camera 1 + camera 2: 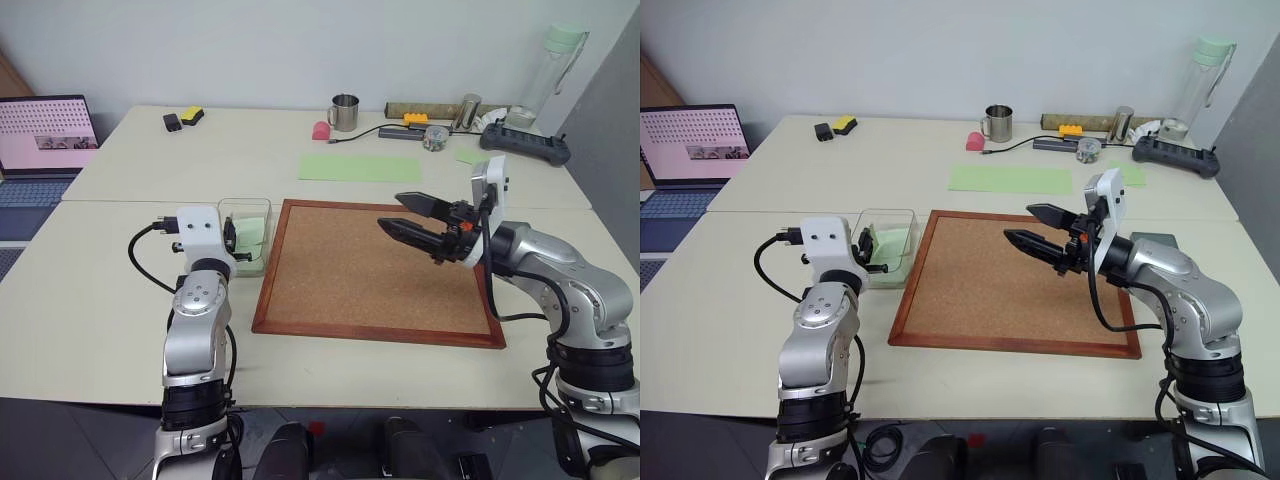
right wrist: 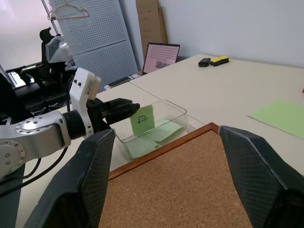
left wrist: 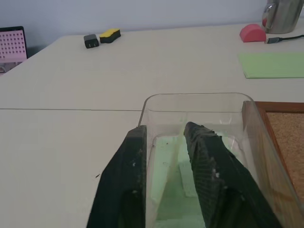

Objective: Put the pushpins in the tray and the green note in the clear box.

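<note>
- Cork board (image 1: 375, 270) is lying flat under the right gripper (image 1: 402, 213), long axis running side to side across the table (image 1: 100, 300).
- Clear box (image 1: 247, 236) is sitting just beside the board's left edge, long axis running away from the robot; left gripper (image 3: 164, 137) is reaching in over its near end.
- Right gripper is hanging over the board w/ jaws spread wide, nothing btwn them, tips pointing at the box.
- Left gripper's fingers are a bit apart; can't tell if they're pinching anything.
- Green note (image 2: 142, 119) is standing on edge right at the left fingertips, above the box, marked face twd the right gripper.
</note>
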Robot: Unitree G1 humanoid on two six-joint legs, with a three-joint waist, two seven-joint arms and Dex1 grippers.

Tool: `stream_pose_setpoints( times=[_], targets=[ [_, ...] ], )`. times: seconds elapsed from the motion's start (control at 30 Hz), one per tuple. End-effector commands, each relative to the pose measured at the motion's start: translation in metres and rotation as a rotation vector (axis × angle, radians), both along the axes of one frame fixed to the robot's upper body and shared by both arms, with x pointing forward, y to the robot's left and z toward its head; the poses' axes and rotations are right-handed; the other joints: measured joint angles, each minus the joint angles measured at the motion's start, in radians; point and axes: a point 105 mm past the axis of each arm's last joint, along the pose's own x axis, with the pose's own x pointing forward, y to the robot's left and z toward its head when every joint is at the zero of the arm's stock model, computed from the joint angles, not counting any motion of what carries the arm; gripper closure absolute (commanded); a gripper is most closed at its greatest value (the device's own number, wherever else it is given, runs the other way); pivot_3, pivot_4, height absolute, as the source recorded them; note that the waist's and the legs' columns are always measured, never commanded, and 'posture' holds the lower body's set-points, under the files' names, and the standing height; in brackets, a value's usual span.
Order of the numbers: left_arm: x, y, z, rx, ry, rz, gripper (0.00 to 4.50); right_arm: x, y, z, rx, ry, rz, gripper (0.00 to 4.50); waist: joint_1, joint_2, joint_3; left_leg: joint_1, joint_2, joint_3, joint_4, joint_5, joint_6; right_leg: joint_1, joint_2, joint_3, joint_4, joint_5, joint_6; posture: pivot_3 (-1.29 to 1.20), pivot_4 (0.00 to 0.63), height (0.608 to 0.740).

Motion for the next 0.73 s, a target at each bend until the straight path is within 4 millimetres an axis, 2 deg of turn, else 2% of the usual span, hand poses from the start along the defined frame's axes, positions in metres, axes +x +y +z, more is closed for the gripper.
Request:
stream_pose_setpoints(
  times=[0.03, 0.13, 0.23, 0.33, 0.37, 0.47, 0.53, 0.6, 0.67, 0.73],
  targets=[
    [0.001, 0.003, 0.016, 0.025, -0.065, 0.020, 2.18, -0.004, -0.004, 0.012, 0.007, -0.058, -0.011, 0.84, 0.000, 0.000, 0.000, 0.000, 0.000, 0.000, 0.000, 0.000, 0.000, 0.000, 0.000, 0.000, 0.000, 0.000, 0.000, 0.00, 0.150, 0.740],
    [0.002, 0.007, 0.023, 0.062, -0.094, 0.034, 1.58, -0.001, -0.008, 0.011, 0.002, -0.062, -0.035, 0.84, 0.000, 0.000, 0.000, 0.000, 0.000, 0.000, 0.000, 0.000, 0.000, 0.000, 0.000, 0.000, 0.000, 0.000, 0.000, 0.00, 0.150, 0.740],
    [0.006, -0.005, 0.027, 0.061, -0.105, -0.033, 1.09, 0.002, -0.015, 0.009, -0.009, -0.069, -0.071, 0.84, 0.002, 0.000, 0.000, 0.000, 0.000, 0.000, 0.000, 0.000, 0.000, 0.000, 0.000, 0.000, 0.000, 0.000, 0.000, 0.00, 0.150, 0.740],
    [0.009, -0.063, 0.017, 0.008, -0.030, -0.408, 0.54, 0.008, -0.028, -0.002, -0.067, -0.087, -0.141, 0.84, 0.008, 0.000, 0.000, 0.000, 0.000, 0.000, 0.000, 0.000, 0.000, 0.000, 0.000, 0.000, 0.000, 0.000, 0.000, 0.00, 0.150, 0.740],
    [0.007, -0.075, 0.014, 0.010, -0.008, -0.496, 0.30, 0.009, -0.032, -0.006, -0.083, -0.088, -0.152, 0.84, 0.013, 0.000, 0.000, 0.000, 0.000, 0.001, 0.000, 0.000, 0.000, 0.000, 0.000, 0.000, 0.000, 0.000, 0.000, 0.00, 0.150, 0.740],
    [-0.001, -0.093, 0.011, 0.024, 0.070, -0.690, 0.30, 0.008, -0.042, -0.021, -0.127, -0.058, -0.162, 0.84, 0.014, 0.000, 0.000, -0.001, -0.001, 0.001, 0.000, 0.000, 0.000, 0.000, 0.000, 0.000, -0.001, 0.000, 0.000, 0.00, 0.150, 0.740],
    [-0.012, -0.105, 0.010, 0.102, 0.104, -0.836, 0.30, 0.005, -0.049, -0.032, -0.168, -0.030, -0.159, 0.84, 0.011, 0.000, 0.000, -0.001, 0.000, 0.001, 0.000, 0.000, 0.000, -0.001, 0.000, 0.000, -0.001, 0.000, 0.000, 0.00, 0.150, 0.740],
    [-0.026, -0.112, -0.001, 0.199, 0.173, -0.953, 0.30, 0.004, -0.055, -0.038, -0.196, -0.021, -0.165, 0.84, 0.003, 0.000, 0.000, -0.001, 0.001, 0.002, -0.001, 0.000, 0.000, -0.002, 0.001, 0.001, 0.000, 0.000, 0.000, 0.00, 0.150, 0.740],
    [-0.035, -0.116, -0.010, 0.261, 0.219, -1.031, 0.30, 0.003, -0.060, -0.041, -0.211, -0.013, -0.170, 0.84, -0.005, 0.001, 0.001, -0.001, 0.001, 0.002, -0.001, 0.000, 0.000, -0.003, 0.001, 0.001, 0.001, -0.001, -0.001, 0.00, 0.150, 0.740],
    [-0.036, -0.117, -0.011, 0.255, 0.227, -1.043, 0.30, 0.003, -0.061, -0.043, -0.220, -0.016, -0.177, 0.84, -0.007, 0.001, 0.001, -0.001, 0.001, 0.002, -0.001, 0.000, 0.000, -0.002, 0.001, 0.002, 0.001, -0.001, -0.001, 0.00, 0.150, 0.740]
  ],
)
